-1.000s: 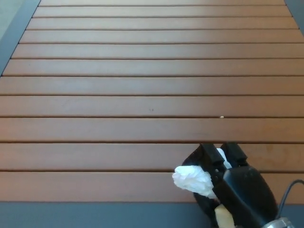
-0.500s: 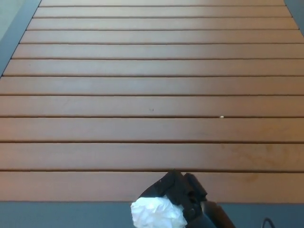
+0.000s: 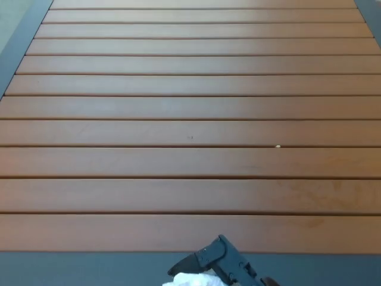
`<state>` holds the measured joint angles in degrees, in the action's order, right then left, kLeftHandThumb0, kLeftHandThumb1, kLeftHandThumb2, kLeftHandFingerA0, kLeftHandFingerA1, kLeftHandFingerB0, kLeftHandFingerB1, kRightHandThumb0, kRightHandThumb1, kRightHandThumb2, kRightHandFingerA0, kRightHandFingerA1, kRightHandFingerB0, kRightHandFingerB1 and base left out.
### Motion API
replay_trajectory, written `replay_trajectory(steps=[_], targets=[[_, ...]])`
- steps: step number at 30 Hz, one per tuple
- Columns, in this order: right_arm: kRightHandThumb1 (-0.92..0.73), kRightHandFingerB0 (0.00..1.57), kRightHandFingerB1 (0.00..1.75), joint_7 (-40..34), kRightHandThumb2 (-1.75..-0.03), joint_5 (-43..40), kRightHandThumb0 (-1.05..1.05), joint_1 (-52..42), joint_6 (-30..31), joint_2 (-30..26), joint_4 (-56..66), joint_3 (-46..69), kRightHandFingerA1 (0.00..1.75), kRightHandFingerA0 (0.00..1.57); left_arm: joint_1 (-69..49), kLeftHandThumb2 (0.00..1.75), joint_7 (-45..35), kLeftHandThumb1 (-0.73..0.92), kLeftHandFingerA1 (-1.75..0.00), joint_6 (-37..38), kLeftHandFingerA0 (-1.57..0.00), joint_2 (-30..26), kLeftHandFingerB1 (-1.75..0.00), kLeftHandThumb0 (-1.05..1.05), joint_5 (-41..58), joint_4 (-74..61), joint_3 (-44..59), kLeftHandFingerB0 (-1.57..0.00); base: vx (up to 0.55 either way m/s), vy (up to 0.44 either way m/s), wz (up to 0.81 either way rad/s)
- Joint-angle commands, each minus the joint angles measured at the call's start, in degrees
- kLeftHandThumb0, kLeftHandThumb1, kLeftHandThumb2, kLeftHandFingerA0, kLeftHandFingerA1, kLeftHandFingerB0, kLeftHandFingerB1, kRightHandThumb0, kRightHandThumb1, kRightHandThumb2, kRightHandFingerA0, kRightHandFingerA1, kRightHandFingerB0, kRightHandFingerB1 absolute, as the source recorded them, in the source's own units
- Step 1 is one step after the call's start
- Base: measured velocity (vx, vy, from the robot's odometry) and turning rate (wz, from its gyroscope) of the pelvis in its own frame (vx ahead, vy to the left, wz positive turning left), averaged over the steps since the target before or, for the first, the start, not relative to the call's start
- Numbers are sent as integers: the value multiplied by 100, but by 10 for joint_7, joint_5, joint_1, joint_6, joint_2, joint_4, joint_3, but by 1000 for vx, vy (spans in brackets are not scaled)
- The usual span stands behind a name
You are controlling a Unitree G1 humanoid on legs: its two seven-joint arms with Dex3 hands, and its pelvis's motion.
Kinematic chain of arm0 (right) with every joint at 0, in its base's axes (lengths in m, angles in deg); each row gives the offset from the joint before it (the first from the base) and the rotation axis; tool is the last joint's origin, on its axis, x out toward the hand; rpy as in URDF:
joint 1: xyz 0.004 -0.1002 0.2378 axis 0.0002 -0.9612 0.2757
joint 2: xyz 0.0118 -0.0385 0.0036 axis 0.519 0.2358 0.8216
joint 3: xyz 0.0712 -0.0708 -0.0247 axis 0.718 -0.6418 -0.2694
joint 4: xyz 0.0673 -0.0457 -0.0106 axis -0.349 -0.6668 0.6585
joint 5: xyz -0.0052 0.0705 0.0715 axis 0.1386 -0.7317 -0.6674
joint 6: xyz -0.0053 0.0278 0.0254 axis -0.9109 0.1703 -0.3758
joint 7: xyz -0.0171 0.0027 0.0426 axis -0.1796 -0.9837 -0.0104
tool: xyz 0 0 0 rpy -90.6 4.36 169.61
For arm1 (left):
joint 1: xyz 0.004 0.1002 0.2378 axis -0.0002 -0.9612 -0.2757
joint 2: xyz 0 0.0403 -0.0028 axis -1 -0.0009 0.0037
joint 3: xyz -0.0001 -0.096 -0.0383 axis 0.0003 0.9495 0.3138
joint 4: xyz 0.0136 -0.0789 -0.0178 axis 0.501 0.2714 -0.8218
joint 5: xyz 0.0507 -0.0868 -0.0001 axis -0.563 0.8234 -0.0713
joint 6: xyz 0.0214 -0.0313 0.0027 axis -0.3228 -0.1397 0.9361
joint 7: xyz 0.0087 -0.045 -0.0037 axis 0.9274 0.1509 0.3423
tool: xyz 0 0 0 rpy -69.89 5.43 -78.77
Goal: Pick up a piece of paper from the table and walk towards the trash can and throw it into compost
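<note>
While you look down from the head view, almost the whole picture is filled by the slatted wooden table, its reddish-brown boards running left to right with dark gaps between them. Its dark grey frame shows as a band along the near edge and as a slanted strip at the upper left corner.

At the very bottom, just right of centre, you see only the top of the right hand. Its black fingers rise above the lower border and overlap the grey band at the table's near edge, with the tip of the highest one just reaching the nearest board. Most of the hand is cut off by the picture's edge.

The piece of paper is a white crumpled wad at the bottom border, directly to the left of those fingers and touching them. Only its upper part shows; the rest falls outside the picture. The fingers are curled against the wad and appear to clasp it, so you can read the hand as closed around the paper, with the paper at the table's near edge and not lying on the boards.

A tiny pale crumb sits on a board right of centre, and a small dark speck lies near the middle. Your left hand does not show anywhere.
</note>
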<state>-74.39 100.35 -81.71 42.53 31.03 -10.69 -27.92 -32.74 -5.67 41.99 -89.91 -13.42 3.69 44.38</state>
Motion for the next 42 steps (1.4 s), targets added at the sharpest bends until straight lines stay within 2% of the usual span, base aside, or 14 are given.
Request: replay_trajectory(steps=[1,3,5,6,14,15,20,21,23,24,27,31,38,42], targets=[[-65,85,130,69,-100,-550,-25,-111,26,-120,222,-146,175,97,6,80,33,64,-95,27,-92,-28,-79,-4,-32,6,-13,-84,0,0,0],[-60,86,128,71,-106,-557,-28,-110,29,-125,222,-138,175,93,6,83,31,65,-97,22,-90,-27,-80,-5,-28,0,-10,-87,0,0,0],[-61,86,130,71,-111,-564,-24,-114,30,-129,222,-131,175,95,5,75,30,69,-92,23,-86,-26,-77,-7,-28,-1,-10,-84,-6,-1,1],[-62,80,149,71,-114,-562,-26,-118,31,-131,222,-125,175,96,5,83,30,63,-94,25,-88,-26,-80,-7,-28,1,-11,-83,-10,13,8],[-63,80,154,72,-109,-556,-28,-119,39,-136,222,-106,175,96,5,77,41,66,-89,24,-87,-32,-75,-7,-44,-2,-22,-83,-114,1,4],[-58,82,152,69,-118,-540,-25,-118,44,-132,222,-105,175,96,7,77,40,66,-94,25,-88,-30,-78,-7,-39,2,-19,-85,-148,92,-9],[-57,83,158,63,-119,-519,-24,-114,59,-123,222,-101,175,97,8,79,41,66,-95,24,-89,-29,-78,-7,-35,2,-19,-86,-139,209,-24],[-52,80,165,60,-129,-507,-24,-114,62,-121,222,-100,175,97,9,80,38,65,-97,25,-87,-28,-81,-6,-31,3,-18,-87,-105,350,-18],[-52,80,165,56,-129,-494,-24,-114,66,-119,222,-99,175,97,10,80,36,65,-97,27,-87,-28,-81,-6,-27,5,-16,-87,-136,295,-10],[-53,79,169,58,-127,-487,-24,-113,68,-116,222,-97,175,97,9,71,41,69,-89,26,-90,-30,-73,-10,-33,3,-21,-83,-233,210,-5],[-52,80,166,60,-127,-485,-25,-109,72,-113,222,-94,175,96,9,71,44,70,-91,23,-87,-32,-76,-9,-37,0,-25,-82,-170,150,-8],[-48,78,168,56,-133,-490,-25,-105,74,-113,222,-91,175,96,12,86,39,64,-98,28,-89,-31,-82,-6,-30,10,-24,-85,-218,75,-15],[-51,79,167,45,-128,-499,-25,-96,81,-114,222,-87,175,97,17,76,47,66,-91,29,-88,-35,-75,-7,-37,17,-33,-82,-336,-85,-8],[-51,77,168,45,-129,-507,-25,-87,83,-114,222,-85,175,97,14,76,48,67,-95,22,-89,-32,-79,-8,-32,5,-32,-86,-343,-58,1]])
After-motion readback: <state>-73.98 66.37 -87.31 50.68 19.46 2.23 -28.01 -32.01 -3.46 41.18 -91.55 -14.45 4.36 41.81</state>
